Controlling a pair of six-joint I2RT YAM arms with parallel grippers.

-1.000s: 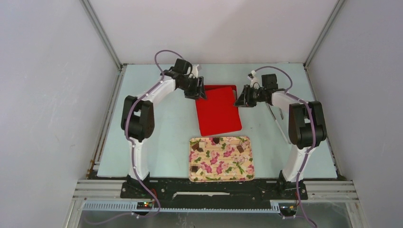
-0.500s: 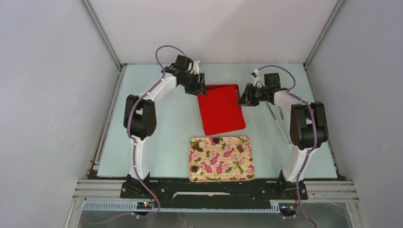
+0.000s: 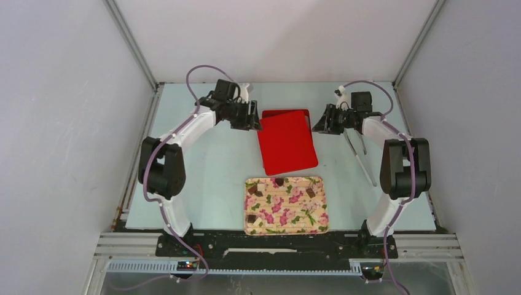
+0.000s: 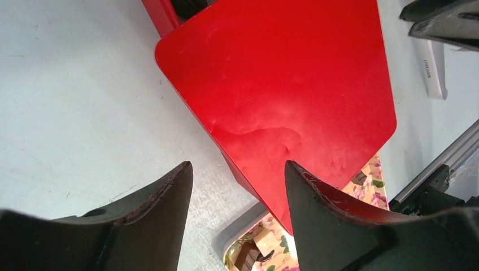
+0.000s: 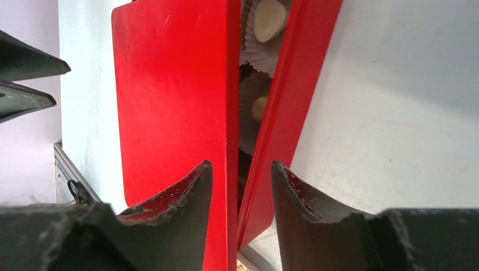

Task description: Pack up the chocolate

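Note:
A red box lies mid-table with its red lid askew on top, so a gap stays along the right side. Through that gap the right wrist view shows pale cream chocolate in white paper cups. Dark chocolate pieces sit on the floral tray in front. My left gripper hangs open just off the lid's left back corner, nothing between its fingers. My right gripper is open too, at the box's right side, with the lid's edge and the box wall lined up ahead of its gap.
A pair of tongs lies on the table right of the box, under the right arm. The tray's corner with a brown piece shows beyond the left fingers. Grey walls close in on three sides.
Both grippers have opened wider and drawn outward from the box's sides. The lid still lies askew at much the same angle.

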